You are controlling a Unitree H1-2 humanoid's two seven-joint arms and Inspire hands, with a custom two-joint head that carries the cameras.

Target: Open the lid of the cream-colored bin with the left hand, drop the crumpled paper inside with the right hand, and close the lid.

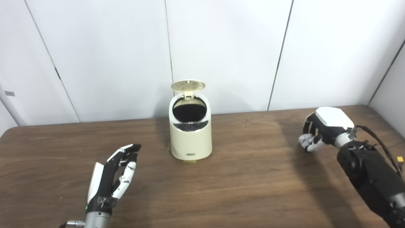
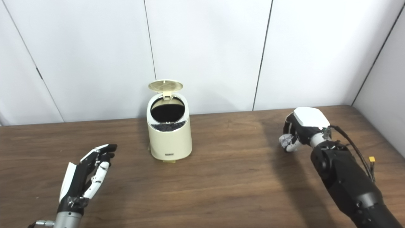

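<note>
Left eye view: the cream-colored bin stands at frame centre near the desk's far edge, its lid tipped up. The left hand sits lower left, empty, fingers together and partly curled, with bare wood between it and the bin. At right, the right hand is clenched around the crumpled paper.

Right eye view: the bin appears left of centre; wide open desk separates it from the right hand, which sits near the desk's right edge.

Smooth cream plastic bin stands on a matt dark wood-grain table.
</note>
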